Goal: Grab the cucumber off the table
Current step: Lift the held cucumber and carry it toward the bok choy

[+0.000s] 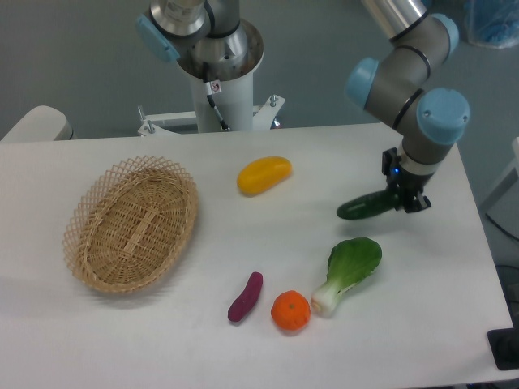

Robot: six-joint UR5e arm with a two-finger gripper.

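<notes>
The gripper point(403, 197) is clamping one end of the cucumber point(366, 207), holding it nearly level over the table point(389, 340), near the leafy vegetable point(349, 271).

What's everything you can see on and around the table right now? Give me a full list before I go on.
cucumber: one, dark green, right side of the table, one end at the gripper
yellow fruit: one, yellow, centre back
leafy vegetable: one, light green with white stalk, front right, below the cucumber
orange: one, orange, front centre, just left of the stalk
sweet potato: one, purple, front centre, left of the orange
basket: one, tan wicker, left side, nothing in it
table: one, white
gripper: one, black, at the cucumber's right end; it is closed on the cucumber
arm: one, grey with blue caps, reaching in from upper right
</notes>
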